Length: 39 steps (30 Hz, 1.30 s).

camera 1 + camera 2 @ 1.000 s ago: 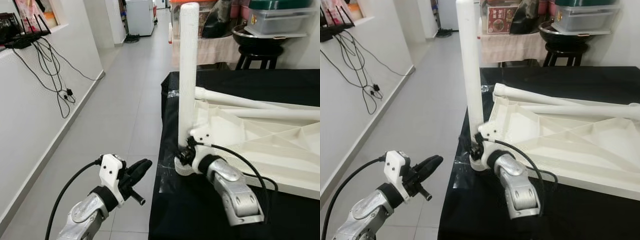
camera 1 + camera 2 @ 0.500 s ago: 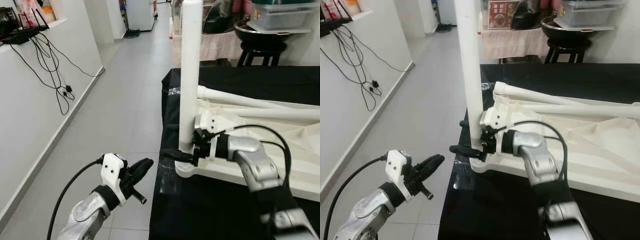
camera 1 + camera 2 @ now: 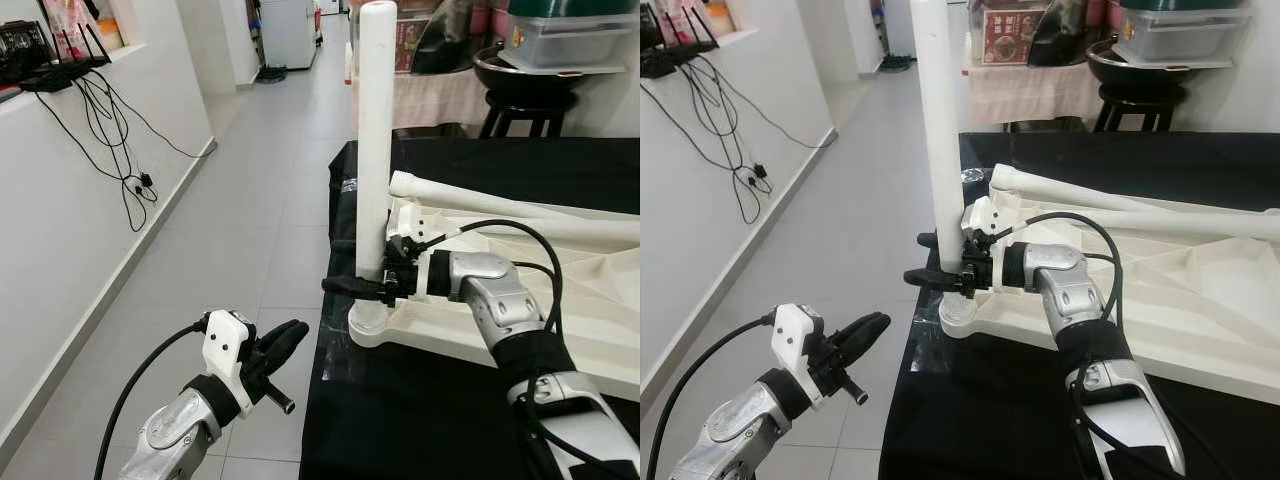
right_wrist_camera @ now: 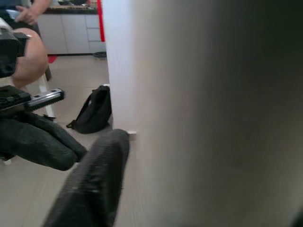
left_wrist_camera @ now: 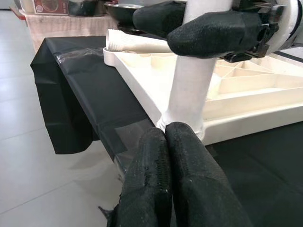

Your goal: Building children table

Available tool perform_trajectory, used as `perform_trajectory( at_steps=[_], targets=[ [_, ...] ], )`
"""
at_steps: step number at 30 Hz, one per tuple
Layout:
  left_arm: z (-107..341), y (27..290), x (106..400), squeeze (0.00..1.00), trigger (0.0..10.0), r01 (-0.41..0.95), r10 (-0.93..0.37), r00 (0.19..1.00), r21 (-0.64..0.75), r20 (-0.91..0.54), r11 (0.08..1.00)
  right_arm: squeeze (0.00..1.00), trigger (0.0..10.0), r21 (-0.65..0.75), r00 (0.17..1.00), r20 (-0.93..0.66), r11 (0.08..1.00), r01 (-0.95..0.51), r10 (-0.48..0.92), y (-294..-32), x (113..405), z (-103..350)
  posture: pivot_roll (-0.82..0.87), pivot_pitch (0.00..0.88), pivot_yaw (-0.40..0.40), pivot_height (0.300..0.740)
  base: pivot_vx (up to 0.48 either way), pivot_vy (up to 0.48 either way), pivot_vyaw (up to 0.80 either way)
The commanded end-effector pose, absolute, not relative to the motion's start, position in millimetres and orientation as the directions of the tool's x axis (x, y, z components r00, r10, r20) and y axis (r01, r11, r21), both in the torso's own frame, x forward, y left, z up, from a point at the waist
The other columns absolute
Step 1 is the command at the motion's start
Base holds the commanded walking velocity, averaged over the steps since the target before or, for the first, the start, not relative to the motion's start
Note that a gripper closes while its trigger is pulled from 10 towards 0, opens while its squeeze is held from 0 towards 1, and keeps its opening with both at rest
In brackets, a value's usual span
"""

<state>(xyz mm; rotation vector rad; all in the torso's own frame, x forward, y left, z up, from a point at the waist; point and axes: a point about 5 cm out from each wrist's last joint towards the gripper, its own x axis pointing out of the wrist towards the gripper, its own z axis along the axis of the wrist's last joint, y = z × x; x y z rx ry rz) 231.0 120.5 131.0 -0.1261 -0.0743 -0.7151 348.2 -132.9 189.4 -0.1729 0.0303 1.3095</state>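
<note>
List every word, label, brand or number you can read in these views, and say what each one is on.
No text can be read with certainty.
Red printed card on the back table: it bears print, too small and blurred to read.
Pink packet on the wall ledge: print blurred, unreadable.
Upright white table leg, held by the right gripper, and the white tabletop: no markings.
Left gripper: no markings.
</note>
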Motion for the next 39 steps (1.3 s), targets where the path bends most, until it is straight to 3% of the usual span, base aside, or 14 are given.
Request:
perform_trajectory(
  at_steps=[1,9,11,13,14,15,19,25,26,28,35,36,38,39],
  targets=[
    [129.1,122.1,229.5,0.00,10.0,0.654,-0.648,0.756,-0.091,0.094,0.751,0.00,0.0,-0.079,0.197,-0.131,0.187,-0.979,0.972,-124.5,343.9,180.2,0.02,0.018,0.042,0.740,0.000,0.000,0.00],
    [129.0,123.4,228.7,0.00,10.0,0.654,-0.647,0.756,-0.094,0.096,0.751,0.00,0.0,-0.087,0.296,-0.126,0.287,-0.954,0.947,-139.0,332.7,164.5,0.01,0.021,0.037,0.740,0.000,0.000,0.00],
    [129.3,125.7,227.6,0.00,10.0,0.653,-0.646,0.757,-0.092,0.095,0.752,0.00,0.0,-0.093,0.473,-0.190,0.464,-0.881,0.860,-129.7,317.3,141.6,0.01,0.025,0.031,0.740,0.000,0.000,0.00],
    [129.3,125.7,227.6,0.00,10.0,0.653,-0.646,0.757,-0.092,0.095,0.752,0.00,0.0,-0.093,0.473,-0.190,0.464,-0.881,0.860,-129.7,317.3,141.6,0.01,0.025,0.031,0.740,0.000,0.000,0.00],
    [129.5,127.3,227.4,0.00,10.0,0.652,-0.645,0.758,-0.091,0.094,0.753,0.00,0.0,-0.044,0.714,-0.156,0.717,-0.695,0.682,-117.4,312.6,131.9,0.00,0.029,0.032,0.740,0.000,0.000,0.00],
    [129.6,128.2,227.4,0.00,10.0,0.652,-0.645,0.758,-0.090,0.093,0.753,0.00,0.0,-0.115,0.777,-0.225,0.775,-0.621,0.589,-105.1,293.6,119.5,-0.01,0.034,0.039,0.740,0.000,0.000,0.00],
    [129.0,129.6,228.3,0.00,10.0,0.653,-0.647,0.757,-0.087,0.089,0.752,0.00,0.0,-0.194,0.834,-0.220,0.815,-0.546,0.506,-98.2,281.2,121.7,-0.02,0.022,0.063,0.740,0.000,0.000,0.00],
    [128.6,127.5,230.8,0.00,10.0,0.667,-0.662,0.745,-0.092,0.088,0.739,0.00,0.0,-0.115,0.846,-0.241,0.852,-0.511,0.475,-102.9,300.0,122.9,-0.02,0.013,0.054,0.740,0.000,0.000,0.00],
    [129.0,127.9,231.0,0.00,10.0,0.660,-0.654,0.751,-0.089,0.091,0.746,0.00,10.0,-0.111,0.849,-0.234,0.855,-0.507,0.473,-101.6,300.1,124.9,-0.02,0.013,0.050,0.740,0.000,0.000,0.00],
    [129.3,127.6,231.8,0.00,10.0,0.654,-0.647,0.756,-0.088,0.095,0.751,1.00,10.0,-0.050,0.854,-0.214,0.867,-0.495,0.475,-99.2,298.2,130.0,-0.02,0.009,0.052,0.740,0.000,0.000,0.00],
    [129.1,126.1,232.6,0.00,10.0,0.659,-0.652,0.752,-0.092,0.095,0.747,1.00,10.0,-0.016,0.784,-0.103,0.787,-0.616,0.612,-90.3,303.7,152.2,-0.02,0.007,0.052,0.740,0.000,0.000,0.00],
    [129.1,125.1,232.7,0.00,10.0,0.661,-0.654,0.751,-0.093,0.095,0.745,0.53,10.0,-0.031,0.700,-0.076,0.700,-0.714,0.710,-89.5,304.3,159.6,-0.01,0.008,0.050,0.740,0.000,0.000,0.00],
    [129.1,125.1,232.7,0.00,10.0,0.661,-0.654,0.751,-0.093,0.095,0.745,0.53,10.0,-0.031,0.700,-0.076,0.700,-0.714,0.710,-89.5,304.3,159.6,-0.01,0.008,0.050,0.740,0.000,0.000,0.00],
    [129.5,123.3,232.9,0.00,10.0,0.663,-0.656,0.749,-0.094,0.098,0.743,0.00,10.0,-0.084,0.519,-0.089,0.513,-0.854,0.850,-95.0,304.0,165.8,-0.01,0.010,0.043,0.740,0.000,0.000,0.00]
  ],
)
